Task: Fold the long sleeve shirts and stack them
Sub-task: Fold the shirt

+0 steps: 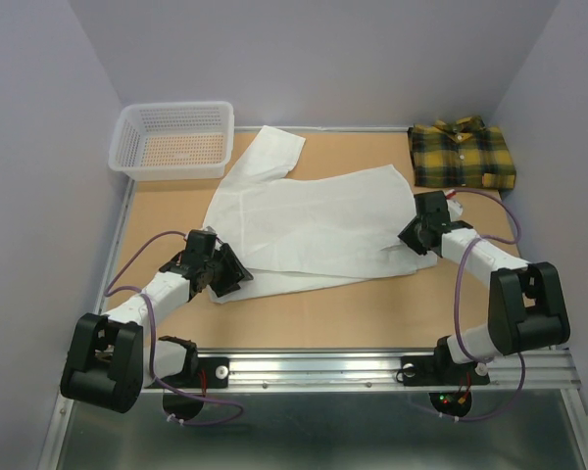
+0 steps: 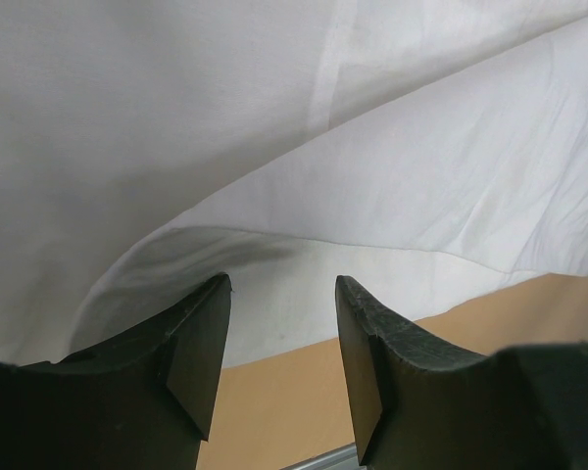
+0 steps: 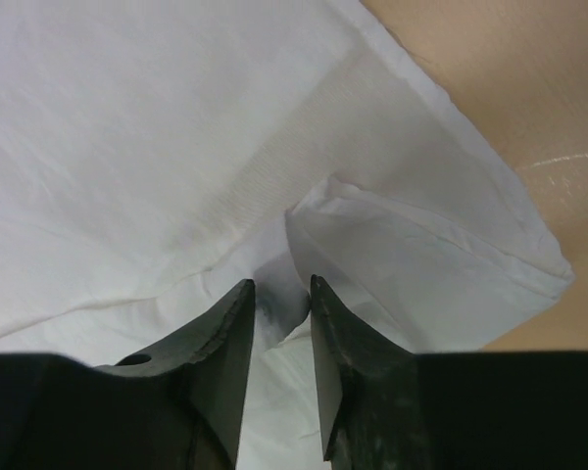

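Two shirts on the tan counter point(image 1: 372, 313), one spread out and one done. Far left: white plastic mesh basket point(image 1: 171, 140), standing in the back corner, apart from the work.

Across the middle: plain white cloth shirt point(image 1: 314, 220), lying open and mostly flat, one sleeve reaching toward the basket. Looks thin, light and limp, so likely to sag between two grips, crease wherever bunched, and slide ply over ply if only the top layer gets taken. Nothing fragile about it. Best taken at the hem corners or side seams, both plies together, one grip on each side, and kept taut while lifted.

At its near-left hem, left jaws standing well apart, tips low at the cloth edge, with no cloth visibly between them; holding nothing, judging by the left wrist view.

At its right edge, right jaws drawn close together, pinching a small pucker of white cloth beside a turned-over corner.

Far right, back corner: yellow-and-dark-green plaid shirt point(image 1: 463, 155), already folded, well apart from both jaws.
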### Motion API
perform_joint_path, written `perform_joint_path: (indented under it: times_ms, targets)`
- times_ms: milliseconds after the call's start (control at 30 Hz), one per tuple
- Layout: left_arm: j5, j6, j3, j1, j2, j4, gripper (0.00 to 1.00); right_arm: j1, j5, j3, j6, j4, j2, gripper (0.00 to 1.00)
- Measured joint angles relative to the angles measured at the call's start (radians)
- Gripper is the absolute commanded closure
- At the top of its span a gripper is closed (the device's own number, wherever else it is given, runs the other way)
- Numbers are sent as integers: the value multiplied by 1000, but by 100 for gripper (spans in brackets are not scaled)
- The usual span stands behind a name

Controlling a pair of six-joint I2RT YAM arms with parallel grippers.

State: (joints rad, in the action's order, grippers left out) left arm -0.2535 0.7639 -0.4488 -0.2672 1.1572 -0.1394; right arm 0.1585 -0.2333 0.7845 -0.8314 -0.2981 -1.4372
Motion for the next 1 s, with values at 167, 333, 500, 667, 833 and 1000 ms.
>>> perform_joint_path:
  times_ms: [167,333,500,667,833,1000]
  targets:
    - [0,0,0,0,0,0,41,0,-13,0,-5,23,-6,95]
    - [0,0,0,0,0,0,41,0,-14,6,10,23,-7,99]
    - [0,0,0,0,0,0,41,0,-13,53,43,24,-3,99]
    - [0,1,0,0,0,0,41,0,-9,92,67,51,-3,99]
    - [0,1,0,0,0,0,41,0,-2,92,78,74,-4,99]
    - [0,1,0,0,0,0,41,0,7,108,96,105,-39,99]
